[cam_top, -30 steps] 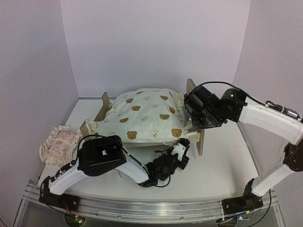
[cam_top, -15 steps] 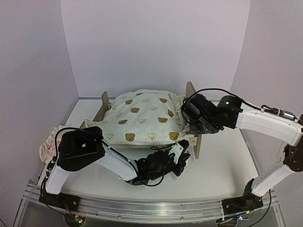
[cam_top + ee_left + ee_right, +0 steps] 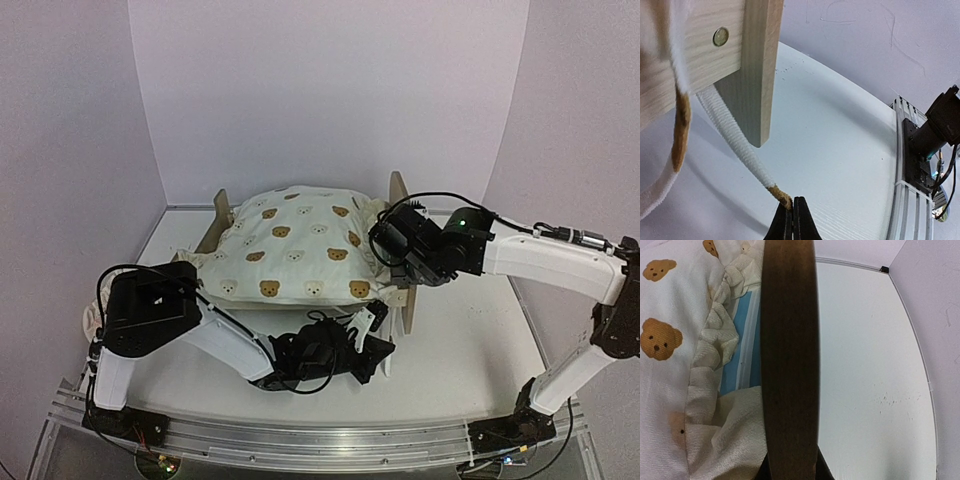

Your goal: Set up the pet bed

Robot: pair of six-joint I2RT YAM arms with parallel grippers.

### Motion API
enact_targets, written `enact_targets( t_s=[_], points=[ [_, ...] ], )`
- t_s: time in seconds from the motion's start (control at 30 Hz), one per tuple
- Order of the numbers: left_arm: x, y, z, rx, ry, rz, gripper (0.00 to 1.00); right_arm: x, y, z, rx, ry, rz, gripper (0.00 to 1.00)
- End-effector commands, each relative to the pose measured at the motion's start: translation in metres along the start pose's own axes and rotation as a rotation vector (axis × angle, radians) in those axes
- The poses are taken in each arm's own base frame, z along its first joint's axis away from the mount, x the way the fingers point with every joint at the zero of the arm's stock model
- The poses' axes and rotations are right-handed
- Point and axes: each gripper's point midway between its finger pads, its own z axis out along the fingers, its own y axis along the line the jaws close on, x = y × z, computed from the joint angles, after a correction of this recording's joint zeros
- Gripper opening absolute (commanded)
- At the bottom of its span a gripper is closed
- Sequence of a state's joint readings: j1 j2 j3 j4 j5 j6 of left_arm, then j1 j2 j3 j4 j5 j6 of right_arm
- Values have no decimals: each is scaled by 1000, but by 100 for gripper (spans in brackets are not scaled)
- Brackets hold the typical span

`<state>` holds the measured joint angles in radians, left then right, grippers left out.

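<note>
Pet bed (image 3: pixel 400 190): pale plywood, rounded headboard (image 3: pixel 789 365), blue-striped mattress (image 3: pixel 742 347).

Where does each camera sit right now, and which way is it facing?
Top external: above and behind the bases, looking down on the table; left arm, right arm, pet bed and quilt show.
Left wrist: low beside the bed leg, facing along the table toward the rail; the shut left gripper pinches a quilt tie.
Right wrist: above the headboard, looking down its edge; right gripper clamps it.
Shared: top and right wrist views both show headboard and bear-print quilt.
</note>
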<state>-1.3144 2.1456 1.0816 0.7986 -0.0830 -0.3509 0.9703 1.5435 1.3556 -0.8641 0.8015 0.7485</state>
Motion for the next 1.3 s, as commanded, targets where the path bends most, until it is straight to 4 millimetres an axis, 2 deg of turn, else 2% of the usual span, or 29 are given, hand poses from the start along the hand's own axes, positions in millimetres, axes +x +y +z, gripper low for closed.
enact_targets(
  t_s=[0.0, 0.5, 0.83, 1.1, 1.27],
  points=[
    [-11, -38, -15, 114, 54, -25, 0, -38, -12, 1, 81, -151, 100, 0],
    [6, -55, -36, 157, 200, -23, 0, -19, -31, 50, 162, -92, 172, 0],
    [8, -74, -50, 220, 237, 5, 0, -5, -42, 71, 199, -86, 194, 0],
    [6, -94, -54, 290, 247, -10, 0, 14, -40, 92, 194, -74, 207, 0],
    [13, -100, -56, 313, 262, -40, 0, 25, -38, 105, 190, -35, 180, 0]
  ],
)
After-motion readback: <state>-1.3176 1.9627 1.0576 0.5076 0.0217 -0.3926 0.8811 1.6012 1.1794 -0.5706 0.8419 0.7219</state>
